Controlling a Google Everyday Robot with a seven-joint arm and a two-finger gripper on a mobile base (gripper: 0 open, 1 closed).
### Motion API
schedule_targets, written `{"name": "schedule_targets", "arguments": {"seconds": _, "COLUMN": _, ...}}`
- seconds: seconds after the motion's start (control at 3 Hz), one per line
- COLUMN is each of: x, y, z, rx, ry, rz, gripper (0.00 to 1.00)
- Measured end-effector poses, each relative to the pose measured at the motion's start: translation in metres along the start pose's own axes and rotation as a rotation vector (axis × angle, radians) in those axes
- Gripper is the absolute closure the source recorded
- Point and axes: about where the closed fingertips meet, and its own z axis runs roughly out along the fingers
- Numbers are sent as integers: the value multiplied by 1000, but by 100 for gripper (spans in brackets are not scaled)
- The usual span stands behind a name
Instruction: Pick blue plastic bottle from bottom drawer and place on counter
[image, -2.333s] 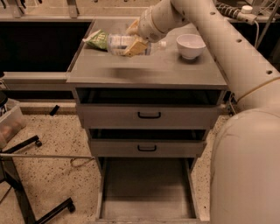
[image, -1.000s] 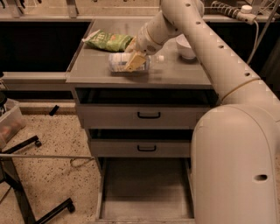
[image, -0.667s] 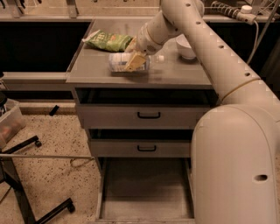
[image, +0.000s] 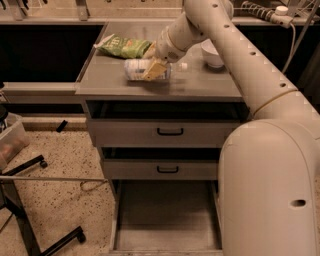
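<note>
The blue plastic bottle (image: 134, 70) lies on its side on the counter (image: 205, 84), near the middle, with its white cap pointing right. My gripper (image: 154, 70) reaches down from the right and is opening around the bottle, with a tan finger across its body. The bottom drawer (image: 165, 215) is pulled open below, and its grey floor is bare.
A green crinkled snack bag (image: 125, 47) lies just behind the bottle. A white bowl (image: 212, 54) stands at the counter's back right. Two drawers with black handles (image: 170, 132) sit above the open drawer. A black stand base (image: 30, 220) and a plastic bin (image: 10, 140) are on the floor at left.
My gripper has come down with the bottle, from above the counter to resting on it. Nothing but my opening gripper has moved in the last second.
</note>
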Motion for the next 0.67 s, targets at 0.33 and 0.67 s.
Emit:
{"name": "schedule_targets", "arguments": {"seconds": 0.33, "x": 0, "y": 0, "z": 0, "rx": 0, "ry": 0, "rz": 0, "gripper": 11}}
{"name": "schedule_targets", "arguments": {"seconds": 0.67, "x": 0, "y": 0, "z": 0, "rx": 0, "ry": 0, "rz": 0, "gripper": 0}}
